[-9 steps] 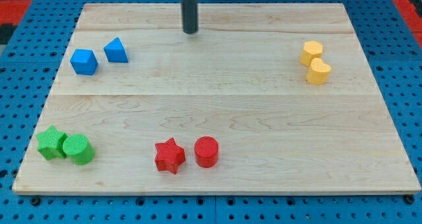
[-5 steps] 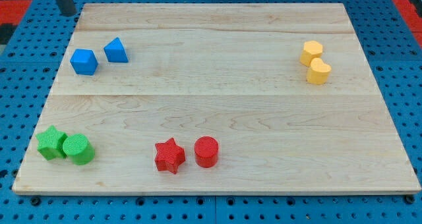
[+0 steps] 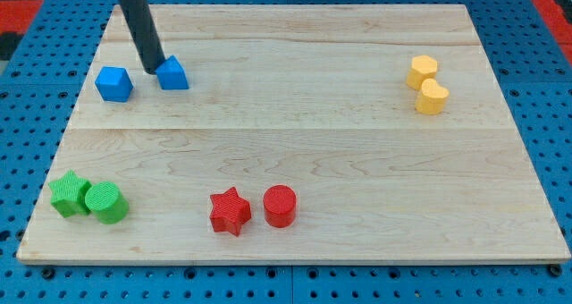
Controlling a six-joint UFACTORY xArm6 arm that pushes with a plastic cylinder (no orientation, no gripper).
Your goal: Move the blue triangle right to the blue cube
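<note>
Camera view: wooden board (image 3: 313, 152) (blue pegboard (image 3: 554, 125) surround)

Blue triangle (image 3: 173, 73): small prism, apex up, flat on wooden board in upper-left part of view, just right of blue cube (image 3: 113, 84) but apart from it. Rod tip touches triangle's left side (in gap between the two blocks). Blue cube: sits flat, slightly turned, near board's left edge, a little lower in view than triangle.
</note>
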